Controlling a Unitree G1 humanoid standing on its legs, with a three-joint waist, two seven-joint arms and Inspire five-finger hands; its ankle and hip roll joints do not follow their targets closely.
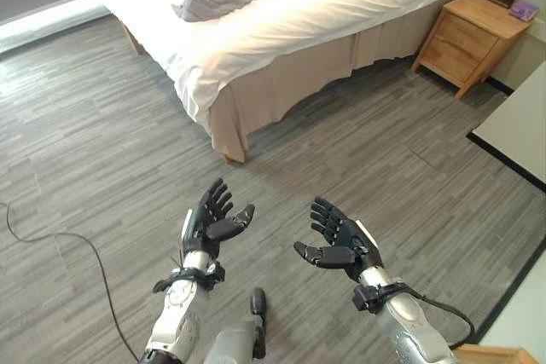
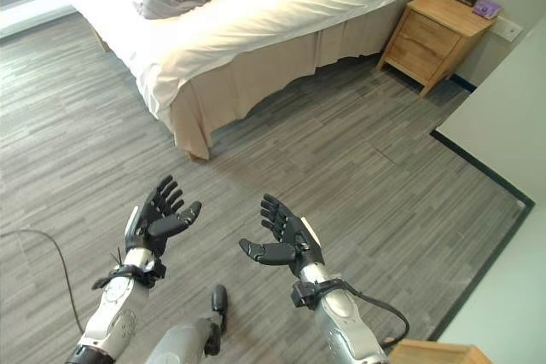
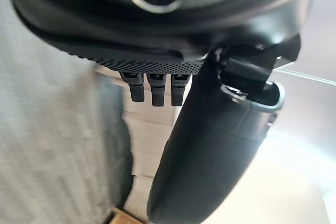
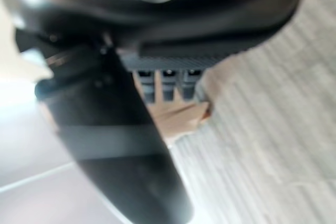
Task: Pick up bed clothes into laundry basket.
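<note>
Fingers on both hands are spread and relaxed, grasping nothing: the left hand [image 1: 209, 226] and the right hand [image 1: 341, 245] hover palms inward over the grey wood-grain floor [image 1: 102, 151], well apart from the bed [image 1: 281, 6]. The task's thing, a crumpled grey garment [image 1: 213, 0], lies in a soft heap on the white sheet near the bed's foot end, beyond the near corner. No laundry basket can be made out. The step in hand looks like the approach; to do it well, the robot would probably need to close on the bed's side until the heap sits between both hands, then gather it from 2 sides so no loose fold trails. The garment looks limp and wrinkled, likely to sag and slip from a shallow pinch, so a deep scoop seems safer. A beige bed skirt [image 1: 281, 83] hangs in pleats below the smooth sheet; a boxy light-wood nightstand [image 1: 469, 40] stands beside the bed.
</note>
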